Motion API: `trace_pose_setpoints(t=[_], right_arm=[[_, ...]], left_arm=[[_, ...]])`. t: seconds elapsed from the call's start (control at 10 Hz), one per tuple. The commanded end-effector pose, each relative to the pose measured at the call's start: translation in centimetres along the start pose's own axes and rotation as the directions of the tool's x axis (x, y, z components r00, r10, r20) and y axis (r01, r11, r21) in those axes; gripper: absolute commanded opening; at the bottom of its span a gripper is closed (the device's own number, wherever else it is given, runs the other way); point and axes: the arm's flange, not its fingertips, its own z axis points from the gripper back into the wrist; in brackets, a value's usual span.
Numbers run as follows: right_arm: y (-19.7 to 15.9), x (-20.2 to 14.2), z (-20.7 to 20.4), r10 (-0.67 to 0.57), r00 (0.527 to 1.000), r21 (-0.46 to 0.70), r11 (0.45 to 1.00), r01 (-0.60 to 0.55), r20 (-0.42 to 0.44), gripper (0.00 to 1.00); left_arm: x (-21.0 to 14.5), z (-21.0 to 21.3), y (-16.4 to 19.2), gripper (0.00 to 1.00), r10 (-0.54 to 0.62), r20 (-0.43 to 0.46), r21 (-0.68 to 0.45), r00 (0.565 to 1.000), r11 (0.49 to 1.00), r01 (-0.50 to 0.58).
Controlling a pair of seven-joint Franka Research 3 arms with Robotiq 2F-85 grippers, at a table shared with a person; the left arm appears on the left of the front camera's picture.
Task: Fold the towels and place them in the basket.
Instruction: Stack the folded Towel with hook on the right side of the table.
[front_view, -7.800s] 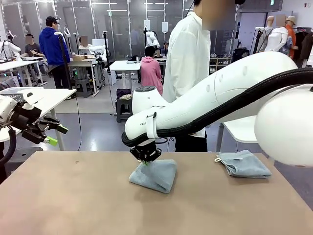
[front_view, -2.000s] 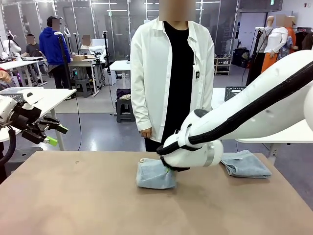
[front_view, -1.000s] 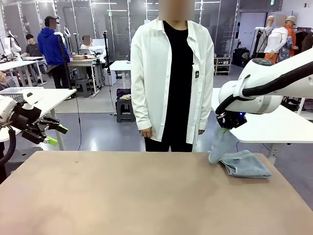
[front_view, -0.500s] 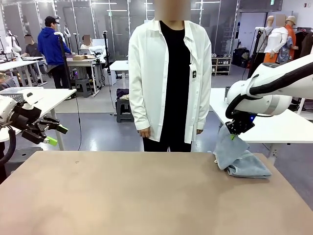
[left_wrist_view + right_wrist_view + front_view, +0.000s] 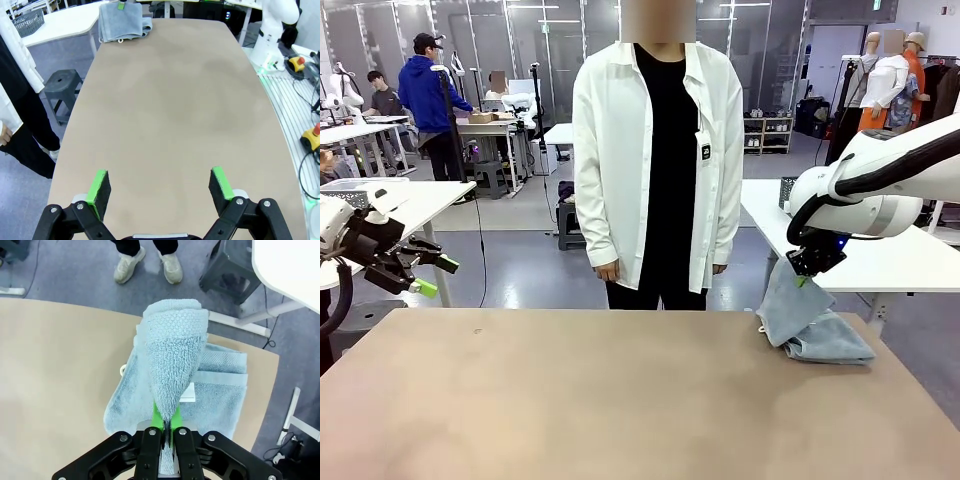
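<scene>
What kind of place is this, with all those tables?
Probably a robotics lab: a robot arm holds a towel over a table, and other people work at more tables behind.

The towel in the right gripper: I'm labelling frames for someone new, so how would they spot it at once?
Go to the table's far right corner, where a folded blue-grey towel lies flat. The right gripper hangs above it, shut on a second towel of the same colour. That one droops from the gripper onto the flat one instead of lying flat.
</scene>
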Motion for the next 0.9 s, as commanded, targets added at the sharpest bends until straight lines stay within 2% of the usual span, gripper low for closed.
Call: trace_pose_setpoints(t=[0.0, 0.1, 0.3, 0.6, 0.8], right_arm=[[-0.2, 0.0, 0.0, -0.002, 1.000, -0.002, 1.000, 0.002, 0.002, 0.06], [-0.5, 0.1, -0.6, 0.057, 0.998, 0.051, 0.997, -0.055, -0.028, 0.06], [-2.9, -0.3, -1.1, 0.104, 0.993, 0.053, 0.993, -0.102, -0.047, 0.06], [-6.6, -0.7, -2.7, 0.113, 0.993, 0.025, 0.993, -0.113, -0.020, 0.06], [-8.0, -0.6, -3.4, 0.086, 0.996, 0.018, 0.996, -0.086, -0.032, 0.06]], left_arm=[[0.2, 0.1, -0.1, 1.00, -0.004, -0.003, 0.002, 1.000, 1.000, 0.004], [0.2, 0.1, -0.1, 1.00, -0.004, -0.003, 0.002, 1.000, 1.000, 0.004], [0.2, 0.1, -0.1, 1.00, -0.004, -0.003, 0.002, 1.000, 1.000, 0.004], [0.2, 0.1, -0.1, 1.00, -0.004, -0.003, 0.002, 1.000, 1.000, 0.004], [0.2, 0.1, -0.1, 1.00, -0.004, -0.003, 0.002, 1.000, 1.000, 0.004]])
